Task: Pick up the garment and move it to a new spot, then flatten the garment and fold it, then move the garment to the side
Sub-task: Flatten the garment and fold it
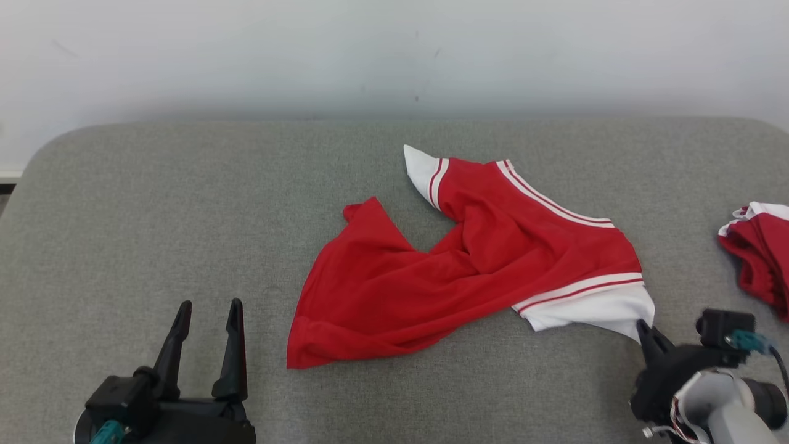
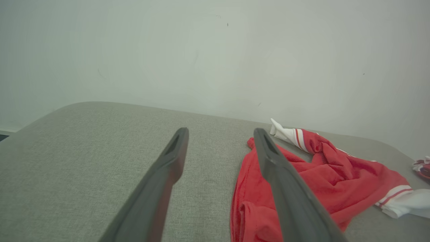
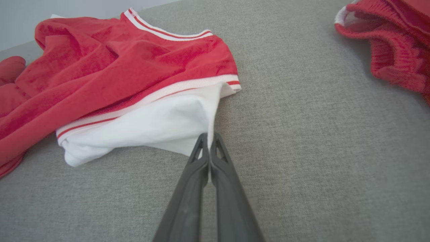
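A red garment [image 1: 468, 271] with white, red-striped cuffs lies crumpled on the grey padded table [image 1: 185, 203]. It also appears in the left wrist view [image 2: 336, 181] and the right wrist view [image 3: 111, 77]. My right gripper [image 1: 644, 330] sits at the garment's lower right corner. Its fingers are shut on the edge of the white cuff [image 3: 174, 127], the cloth pinched at the tips of the right gripper [image 3: 209, 139]. My left gripper [image 1: 206, 314] rests open at the lower left, apart from the garment, with nothing between the left gripper's fingers [image 2: 220, 134].
A second red and white piece of clothing [image 1: 761, 253] lies bunched at the table's right edge, close to my right arm; it is also in the right wrist view [image 3: 393, 47]. A pale wall [image 1: 394, 55] runs behind the table. Bare grey surface stretches left of the garment.
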`<state>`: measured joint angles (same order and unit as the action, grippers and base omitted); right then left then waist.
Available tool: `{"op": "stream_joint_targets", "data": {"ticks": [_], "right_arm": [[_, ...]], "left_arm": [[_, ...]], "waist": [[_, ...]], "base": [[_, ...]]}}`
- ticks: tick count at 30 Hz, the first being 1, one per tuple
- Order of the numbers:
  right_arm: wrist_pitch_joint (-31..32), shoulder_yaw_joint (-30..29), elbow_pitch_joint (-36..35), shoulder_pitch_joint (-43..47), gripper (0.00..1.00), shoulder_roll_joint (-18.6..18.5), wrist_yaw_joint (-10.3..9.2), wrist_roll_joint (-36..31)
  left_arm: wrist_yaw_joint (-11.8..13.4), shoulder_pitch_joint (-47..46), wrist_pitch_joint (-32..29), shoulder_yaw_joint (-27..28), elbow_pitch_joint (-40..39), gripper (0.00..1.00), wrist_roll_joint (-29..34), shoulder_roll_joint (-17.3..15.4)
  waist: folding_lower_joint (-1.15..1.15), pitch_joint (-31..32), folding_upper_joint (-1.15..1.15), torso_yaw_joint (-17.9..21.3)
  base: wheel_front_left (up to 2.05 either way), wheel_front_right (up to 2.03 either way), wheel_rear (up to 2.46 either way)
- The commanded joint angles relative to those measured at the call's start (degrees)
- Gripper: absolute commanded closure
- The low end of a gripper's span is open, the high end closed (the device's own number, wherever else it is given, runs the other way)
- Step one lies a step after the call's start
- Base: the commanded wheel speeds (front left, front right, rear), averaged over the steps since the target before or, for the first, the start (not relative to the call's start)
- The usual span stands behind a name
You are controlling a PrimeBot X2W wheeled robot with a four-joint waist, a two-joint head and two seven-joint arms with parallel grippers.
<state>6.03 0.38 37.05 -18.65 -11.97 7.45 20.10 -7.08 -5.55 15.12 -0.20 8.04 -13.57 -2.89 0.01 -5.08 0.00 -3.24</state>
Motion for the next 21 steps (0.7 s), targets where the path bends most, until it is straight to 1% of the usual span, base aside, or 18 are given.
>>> {"op": "stream_joint_targets", "data": {"ticks": [1, 3, 7, 10, 11, 13, 14, 15, 17, 21], "right_arm": [[-0.92, -0.30, -1.13, 2.33, 1.00, -0.86, 0.04, 0.95], [-1.14, -0.82, -3.79, 4.61, 1.00, -1.75, 0.04, 2.06], [1.65, -3.39, -9.99, 10.18, 1.00, -2.63, 0.04, 3.58], [5.89, -5.90, -13.63, 13.86, 1.00, -0.79, 0.04, 5.44], [5.89, -5.90, -13.63, 13.86, 1.00, -0.79, 0.04, 5.44], [8.59, -7.99, -15.38, 15.76, 1.00, 0.07, 0.04, 5.25], [9.48, -9.28, -16.08, 16.50, 0.88, 0.58, 0.04, 4.34], [10.10, -10.14, -16.78, 17.02, 0.00, 1.22, 0.04, 3.46], [10.18, -11.76, -19.36, 18.06, 0.00, 2.93, 0.04, -0.04], [7.29, -13.19, -23.44, 18.85, 0.00, 5.39, 0.04, -3.33]], "left_arm": [[-0.24, 0.80, 0.01, 0.05, 0.34, 0.00, 0.03, 0.00], [-0.28, 1.42, 0.01, 0.29, 0.40, 0.00, -0.21, 0.00], [-0.38, 2.87, 0.01, 1.26, 0.27, 0.00, -0.42, 0.01], [-0.40, 4.05, 0.01, 1.99, -0.04, 0.00, -0.77, 0.00], [-0.40, 4.05, 0.01, 1.99, -0.04, 0.00, -0.77, 0.00], [-0.29, 4.58, 0.01, 2.13, -0.11, 0.00, -0.93, 0.00], [-0.30, 4.83, 0.01, 2.13, -0.08, 0.00, -0.95, 0.01], [-0.31, 4.96, 0.01, 2.10, 0.03, 0.00, -0.99, 0.01], [-0.32, 5.24, 0.01, 1.93, 0.34, 0.00, -0.97, 0.00], [-0.29, 5.36, 0.01, 1.95, 0.67, 0.00, -0.84, 0.00]], "waist": [[-0.01, 1.38, 0.00, 0.09], [-0.01, 2.22, 0.00, 0.36], [-0.01, 3.42, 0.00, 1.44], [-0.01, 4.08, 0.00, 2.10], [-0.01, 4.08, 0.00, 2.10], [-0.01, 4.30, 0.00, 2.31], [-0.01, 4.42, 0.00, 2.37], [-0.01, 4.52, 0.00, 2.38], [-0.01, 4.99, 0.00, 2.14], [-0.01, 5.53, 0.00, 1.66]], "base": [[0.00, 0.00, 0.00], [0.00, 0.00, 0.00], [0.00, 0.00, 0.00], [0.00, 0.00, 0.00], [0.00, 0.00, 0.00], [0.00, 0.00, 0.00], [0.00, 0.00, 0.00], [0.00, 0.00, 0.00], [0.00, 0.00, 0.00], [0.00, 0.00, 0.00]]}}
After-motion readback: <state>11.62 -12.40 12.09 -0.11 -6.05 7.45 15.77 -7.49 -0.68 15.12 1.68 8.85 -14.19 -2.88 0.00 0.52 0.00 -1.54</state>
